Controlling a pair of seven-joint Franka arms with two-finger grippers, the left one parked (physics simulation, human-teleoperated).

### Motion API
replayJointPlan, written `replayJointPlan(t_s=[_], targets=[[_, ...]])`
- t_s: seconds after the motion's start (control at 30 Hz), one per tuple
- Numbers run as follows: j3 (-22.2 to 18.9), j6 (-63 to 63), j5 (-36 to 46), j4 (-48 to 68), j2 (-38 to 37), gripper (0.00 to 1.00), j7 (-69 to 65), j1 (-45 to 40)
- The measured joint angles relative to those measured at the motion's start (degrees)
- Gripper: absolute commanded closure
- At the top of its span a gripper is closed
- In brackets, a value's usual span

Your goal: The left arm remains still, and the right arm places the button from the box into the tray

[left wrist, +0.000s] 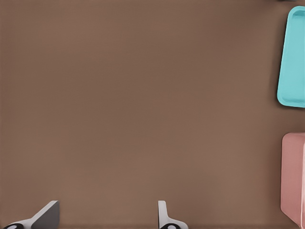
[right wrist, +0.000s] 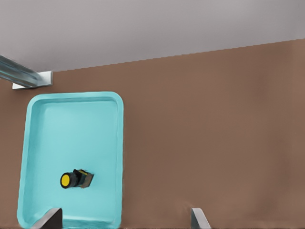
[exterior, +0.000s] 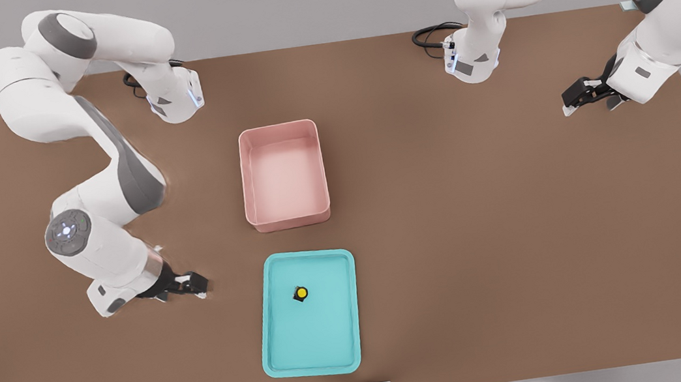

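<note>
The button point(exterior: 301, 293) lies already inside the tray point(exterior: 286, 356), a bit toward the box point(exterior: 283, 175) side of the tray's middle, tipped on its side w/ the yellow cap facing sideways, so I judge the placing as done. The gripper point(exterior: 190, 285) of the right arm point(exterior: 93, 204) is just beside the tray, on the front view's left of it, high over the table point(exterior: 516, 227); its fingers point(right wrist: 47, 220) stand wide apart and carry nothing. What can go wrong now, I think: if the arm swings back low across the tray, a finger may clip the rim and shift the tray, or knock the button, which prob. rolls easy because it lies on its side. Count: 1 button, 1 tray, 1 box (empty), 4 arms.
</note>
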Motion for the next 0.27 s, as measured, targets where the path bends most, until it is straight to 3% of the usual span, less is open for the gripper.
replayJointPlan(t_s=[0.03, 0.07, 0.1, 0.17, 0.27], targets=[[-20.7, -4.3, 6.2, -1.1, -8.2, 0.00, -1.8, 12.5], [-32.9, -7.8, 11.4, -2.4, -14.2, 0.00, -3.3, 20.3], [-39.3, -10.7, 15.3, -4.8, -18.6, 0.00, -4.8, 23.8], [-44.2, -15.1, 20.5, -9.0, -23.7, 0.00, -7.4, 26.3], [-45.0, -19.5, 24.5, -10.4, -25.3, 0.00, -10.8, 26.0]])
